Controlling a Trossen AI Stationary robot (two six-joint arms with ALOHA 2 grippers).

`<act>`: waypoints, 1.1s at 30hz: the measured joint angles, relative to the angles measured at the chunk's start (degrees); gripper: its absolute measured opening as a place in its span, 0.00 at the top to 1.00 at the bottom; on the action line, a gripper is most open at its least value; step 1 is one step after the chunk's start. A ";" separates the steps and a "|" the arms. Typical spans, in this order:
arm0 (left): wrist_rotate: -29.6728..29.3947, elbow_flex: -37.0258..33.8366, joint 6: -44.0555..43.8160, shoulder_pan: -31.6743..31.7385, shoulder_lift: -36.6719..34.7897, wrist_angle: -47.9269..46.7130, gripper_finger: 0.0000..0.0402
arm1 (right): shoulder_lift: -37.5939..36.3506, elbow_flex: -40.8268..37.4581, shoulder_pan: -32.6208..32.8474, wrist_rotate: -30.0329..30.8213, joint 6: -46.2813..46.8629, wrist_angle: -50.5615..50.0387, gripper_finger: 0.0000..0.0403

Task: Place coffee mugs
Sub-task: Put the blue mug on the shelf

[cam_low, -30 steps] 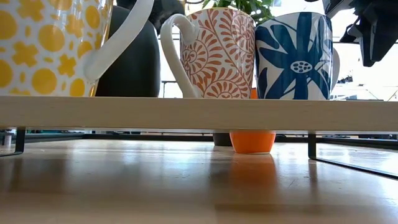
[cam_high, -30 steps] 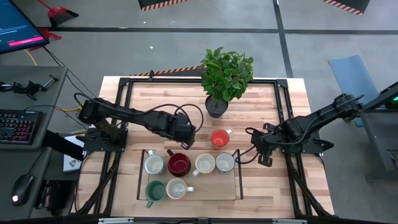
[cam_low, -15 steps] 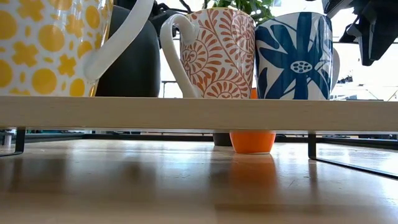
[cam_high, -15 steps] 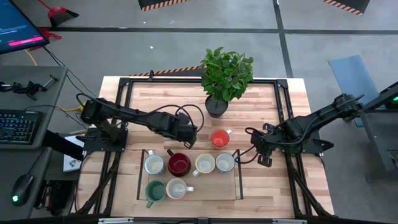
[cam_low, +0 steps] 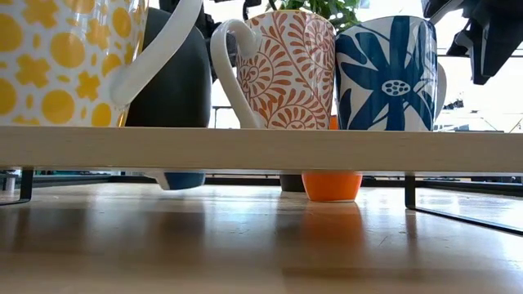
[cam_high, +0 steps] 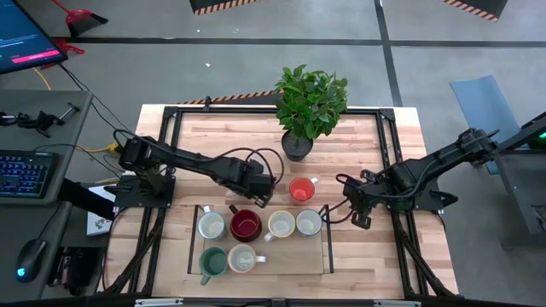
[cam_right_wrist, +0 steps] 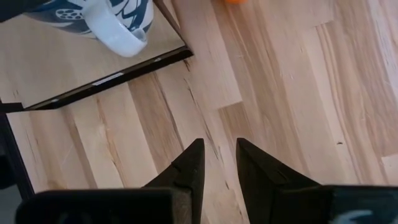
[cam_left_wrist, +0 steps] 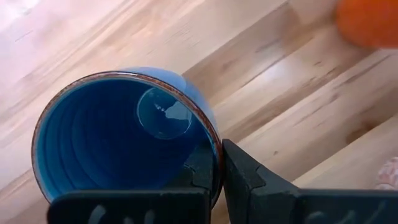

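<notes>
A blue mug [cam_left_wrist: 118, 143] is in my left gripper [cam_left_wrist: 219, 155], which is shut on its rim. In the high view my left gripper [cam_high: 258, 188] hangs just left of the orange mug [cam_high: 300, 189], which stands on its base on the table, and it hides the blue mug. In the low view the blue mug's base [cam_low: 181, 180] shows low beyond the tray [cam_low: 261, 149]. Several mugs stand on the tray [cam_high: 324, 251]: white, dark red [cam_high: 246, 225], cream and teal [cam_high: 212, 261]. My right gripper [cam_high: 355, 213] waits right of the tray, open by a narrow gap [cam_right_wrist: 219, 146]. My left gripper pinches the blue mug's wall at the rim [cam_left_wrist: 211, 134], one finger [cam_left_wrist: 199, 171] inside the mug and one [cam_left_wrist: 242, 177] outside. The fingers come from above. The mug hangs below them with its base close to the table; whether it touches the wood I cannot tell.
A leafy plant in a dark pot [cam_high: 297, 147] stands at the table's far side, behind the orange mug. A dark metal frame [cam_high: 388, 153] borders the table top. Bare wood lies between the tray and the pot and to the right of the tray [cam_high: 358, 256].
My left gripper has gone down and a little toward the orange mug, carrying the blue mug. The mug's base now shows under the tray's edge in the low view, where it was out of sight before.
</notes>
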 joint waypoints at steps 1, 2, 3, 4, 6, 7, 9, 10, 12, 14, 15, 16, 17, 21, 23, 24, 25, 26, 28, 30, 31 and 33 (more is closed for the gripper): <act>-0.02 0.00 0.00 0.00 -0.02 0.51 0.99 | -0.02 0.00 0.00 0.00 -0.06 0.13 0.82; -0.07 0.00 -0.01 0.00 -0.02 0.91 0.99 | 0.00 0.00 0.00 0.00 -0.13 0.30 0.82; -0.17 0.00 0.00 -0.02 -0.02 1.24 0.99 | -0.02 0.00 0.00 0.00 -0.13 0.43 0.82; -0.25 0.00 0.02 0.00 -0.02 1.53 0.99 | -0.01 0.00 -0.01 0.00 -0.15 0.47 0.82; -0.30 0.00 0.03 0.01 -0.33 1.69 0.99 | 0.00 0.00 0.00 0.00 -0.40 0.53 0.82; -0.41 0.01 0.05 0.10 -0.46 1.53 0.99 | -0.02 0.00 -0.02 0.00 -0.44 0.54 0.82; -0.48 0.02 0.07 0.11 -0.47 1.49 0.98 | 0.00 0.00 0.00 -0.01 -0.12 0.57 0.82; -0.46 0.00 0.11 0.11 -0.46 1.50 0.98 | -0.01 0.00 -0.01 0.00 0.09 0.56 0.82; -0.75 0.02 0.09 0.11 -0.46 1.56 0.98 | -0.02 0.00 -0.02 0.00 0.29 0.58 0.82; -0.98 0.01 0.09 0.11 -0.46 1.58 0.98 | -0.02 0.00 -0.02 0.00 0.29 0.58 0.82; -0.96 0.02 0.09 0.11 -0.46 1.58 0.98 | -0.02 0.00 -0.02 0.00 0.29 0.58 0.82; -0.95 0.01 0.09 0.11 -0.46 1.60 0.98 | -0.02 0.00 0.00 0.00 0.29 0.59 0.82; -0.86 0.00 0.09 0.11 -0.46 1.60 0.98 | 0.00 0.00 -0.01 0.00 0.27 0.58 0.82; -0.75 0.02 0.04 0.11 -0.46 1.70 0.98 | -0.01 0.00 -0.01 0.00 0.26 0.58 0.82; -0.72 0.02 0.05 0.11 -0.46 1.80 0.98 | -0.02 0.00 -0.02 0.00 0.26 0.58 0.82; -0.72 0.02 0.04 0.11 -0.46 1.88 0.98 | 0.00 0.00 -0.02 0.00 0.26 0.60 0.82; -0.71 0.02 0.04 0.11 -0.46 1.93 0.98 | -0.02 0.00 -0.02 0.01 0.26 0.62 0.82; -0.67 0.02 0.06 0.11 -0.46 1.93 0.98 | 0.00 0.00 -0.02 0.00 0.26 0.66 0.82; -0.65 0.02 0.07 0.11 -0.46 1.93 0.98 | -0.01 0.00 -0.01 0.00 0.26 0.69 0.82; -0.63 0.02 0.05 0.11 -0.46 1.91 0.98 | 0.00 0.00 -0.01 0.00 0.26 0.69 0.82; -0.63 0.01 0.06 0.11 -0.46 1.91 0.98 | -0.01 0.00 -0.01 0.01 0.26 0.69 0.82; -0.63 0.02 0.15 0.11 -0.46 1.92 0.98 | -0.02 0.00 0.00 0.27 0.33 0.73 0.82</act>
